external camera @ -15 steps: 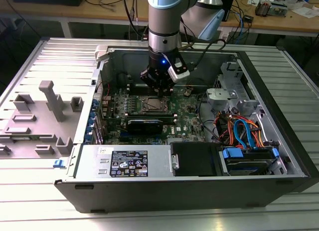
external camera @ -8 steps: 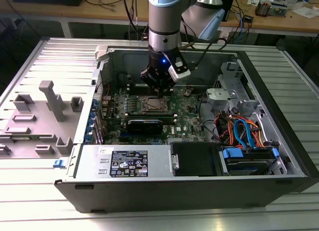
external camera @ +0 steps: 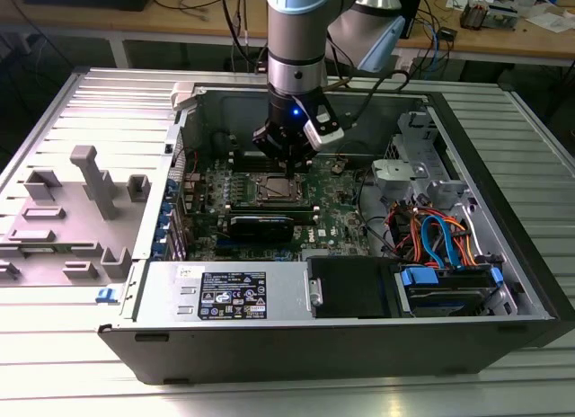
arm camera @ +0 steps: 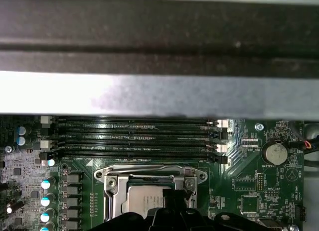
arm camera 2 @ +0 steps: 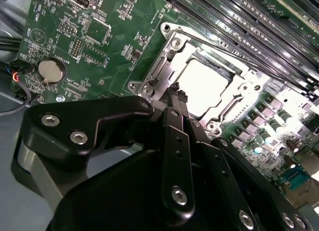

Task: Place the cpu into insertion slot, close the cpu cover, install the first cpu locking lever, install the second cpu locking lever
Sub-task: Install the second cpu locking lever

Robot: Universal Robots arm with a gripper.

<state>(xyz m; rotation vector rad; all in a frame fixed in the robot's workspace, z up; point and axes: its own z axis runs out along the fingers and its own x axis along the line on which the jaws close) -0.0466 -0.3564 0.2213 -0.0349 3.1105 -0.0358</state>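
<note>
In both wrist views the gripper (arm camera 2: 178,95) body hides part of the cpu (arm camera 2: 204,86).

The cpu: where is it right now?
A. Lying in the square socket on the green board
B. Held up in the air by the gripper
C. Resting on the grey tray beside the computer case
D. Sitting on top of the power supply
A. In the second wrist view the cpu lies flat in the insertion slot, with the cpu cover framing it, just beyond the gripper.
</note>
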